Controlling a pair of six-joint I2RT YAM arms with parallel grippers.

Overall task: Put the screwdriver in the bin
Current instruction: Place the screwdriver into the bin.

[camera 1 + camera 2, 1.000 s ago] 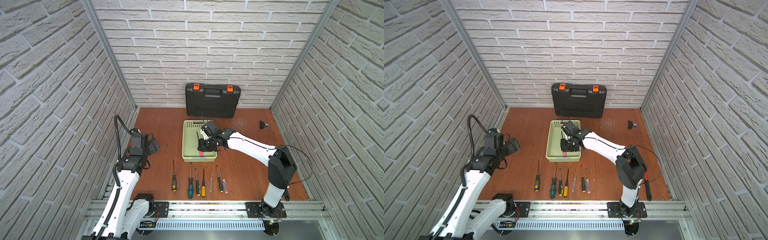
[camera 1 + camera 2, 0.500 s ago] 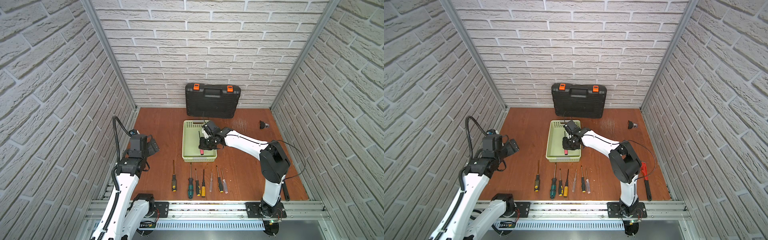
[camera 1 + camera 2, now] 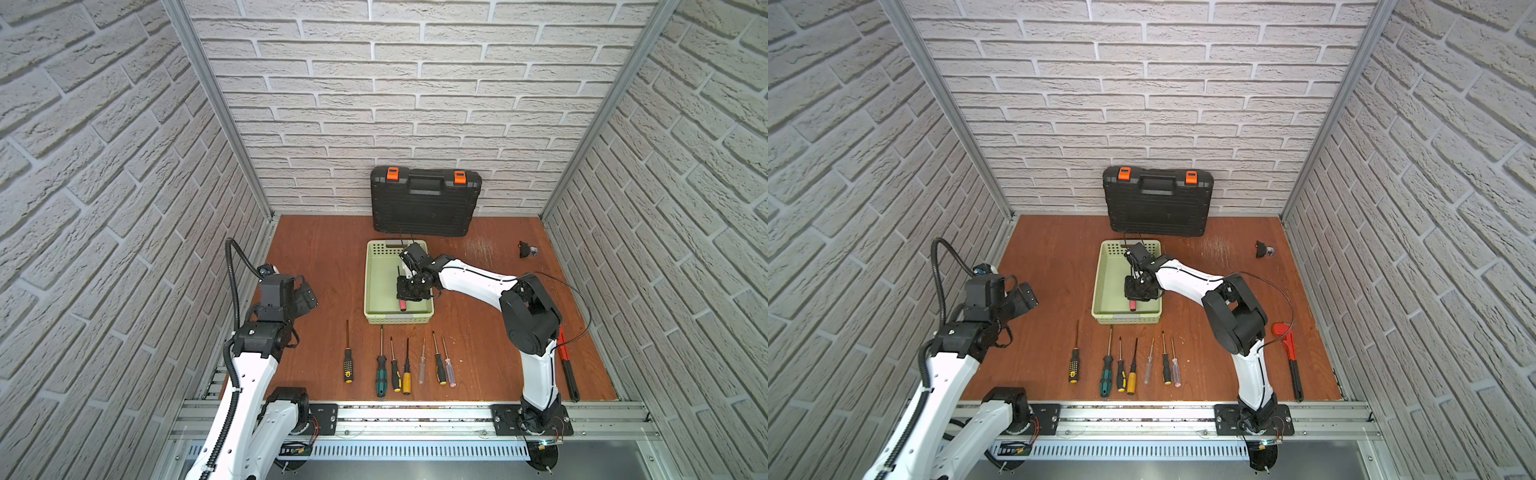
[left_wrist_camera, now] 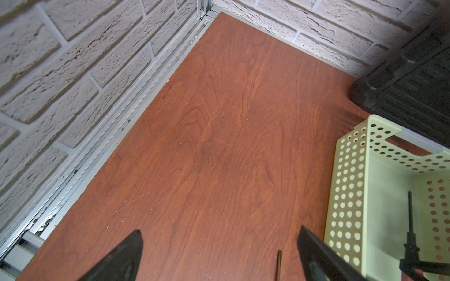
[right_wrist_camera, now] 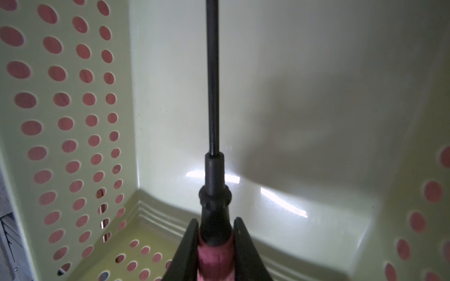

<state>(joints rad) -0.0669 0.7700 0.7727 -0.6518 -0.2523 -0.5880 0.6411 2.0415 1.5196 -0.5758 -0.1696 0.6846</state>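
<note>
bin (image 3: 367, 286): pale green, on the desk (image 3: 324, 266); its slot end faces the toolcase (image 3: 424, 203), its other end a row of seven loose drivers (image 3: 406, 376).
screwdriver (image 5: 213, 97): inside the bin's walls, nearer the long side where the right arm (image 3: 469, 280) reaches in.
axis: along the bin's length, shaft toward the slot end, red handle toward the row.
right jaws: narrow, clamped on the red handle just behind the black collar.
left jaws: wide apart, holding nothing, over bare desk off the bin's other long side.
in the way: the right wrist covers the screwdriver's middle in both top views.
hard to tell: it seems to hang just above the bin floor; contact can't be ruled out.
beyond the right arm from the bin: red wrench (image 3: 1289, 353), small black part (image 3: 525, 249).
</note>
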